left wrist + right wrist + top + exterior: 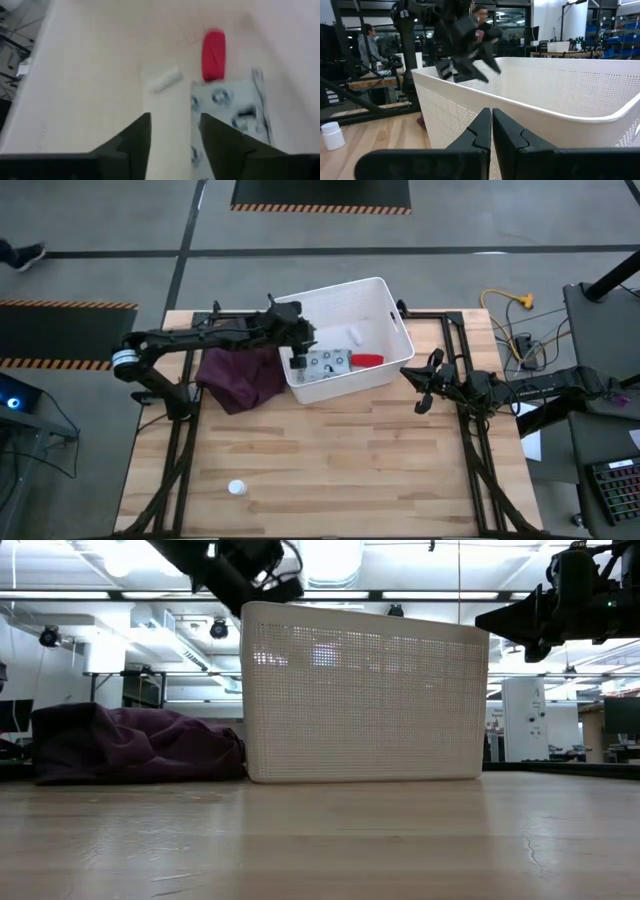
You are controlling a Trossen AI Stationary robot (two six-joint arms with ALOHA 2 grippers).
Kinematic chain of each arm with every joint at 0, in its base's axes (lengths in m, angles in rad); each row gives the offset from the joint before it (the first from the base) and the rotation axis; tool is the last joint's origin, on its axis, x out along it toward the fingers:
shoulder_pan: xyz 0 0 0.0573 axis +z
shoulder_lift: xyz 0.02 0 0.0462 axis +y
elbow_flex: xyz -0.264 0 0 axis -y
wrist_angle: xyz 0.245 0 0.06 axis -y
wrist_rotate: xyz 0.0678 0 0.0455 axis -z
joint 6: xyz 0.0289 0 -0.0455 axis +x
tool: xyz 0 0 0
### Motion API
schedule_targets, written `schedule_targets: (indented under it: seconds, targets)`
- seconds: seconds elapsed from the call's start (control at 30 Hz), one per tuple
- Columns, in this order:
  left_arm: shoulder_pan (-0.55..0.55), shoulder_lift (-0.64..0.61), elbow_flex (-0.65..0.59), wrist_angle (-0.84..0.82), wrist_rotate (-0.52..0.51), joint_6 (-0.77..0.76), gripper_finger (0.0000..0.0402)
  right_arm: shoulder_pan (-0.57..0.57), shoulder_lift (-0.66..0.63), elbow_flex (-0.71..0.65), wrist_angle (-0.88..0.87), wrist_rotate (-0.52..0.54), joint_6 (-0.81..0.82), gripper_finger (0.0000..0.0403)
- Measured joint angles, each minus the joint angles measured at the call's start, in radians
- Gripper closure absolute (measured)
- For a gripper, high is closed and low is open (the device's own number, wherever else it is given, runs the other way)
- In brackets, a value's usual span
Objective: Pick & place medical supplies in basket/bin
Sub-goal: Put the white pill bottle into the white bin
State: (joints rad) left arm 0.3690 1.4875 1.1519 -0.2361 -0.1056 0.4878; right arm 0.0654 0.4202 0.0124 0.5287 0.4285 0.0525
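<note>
The white bin (385,290) stands on the table's far middle (365,705). On its floor lie the red oblong piece (367,360) (214,55), the white short cylinder (355,335) (165,80) and the spotted flat packet (325,363) (232,115). My left gripper (298,348) (172,125) hangs open over the bin's left part, above the packet's edge and touching nothing. The small white round piece (237,488) (332,136) stands on the table near its near-left corner. My right gripper (420,388) (491,122) waits shut, just right of the bin.
The maroon cloth (240,378) (140,745) lies heaped against the bin's left wall. Bare wood (350,460) stretches between the bin and the near edge. Beyond the table, a person (367,45) stands in the room, and cables (515,320) lie on the floor to the right.
</note>
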Motion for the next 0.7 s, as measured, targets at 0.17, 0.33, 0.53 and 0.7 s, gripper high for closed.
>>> schedule_targets:
  seconds: [0.17,0.33,0.53,0.7]
  targets:
    - [-0.037,-0.039,0.152,-0.108,0.122,-0.1,0.0229,0.0,0.0,0.0,0.0,0.0,0.0,0.0394]
    - [-0.117,-0.053,0.36,-0.396,0.361,-0.123,0.0234,0.0,0.0,0.0,0.0,0.0,0.0,0.0394]
    - [-0.266,-0.052,0.486,-0.698,0.362,-0.126,0.0235,0.0,0.0,0.0,-0.002,0.0,0.0,0.0394]
    - [-0.378,-0.052,0.469,-0.842,0.363,-0.234,0.0233,0.0,0.0,0.0,-0.004,0.0,0.0,0.0394]
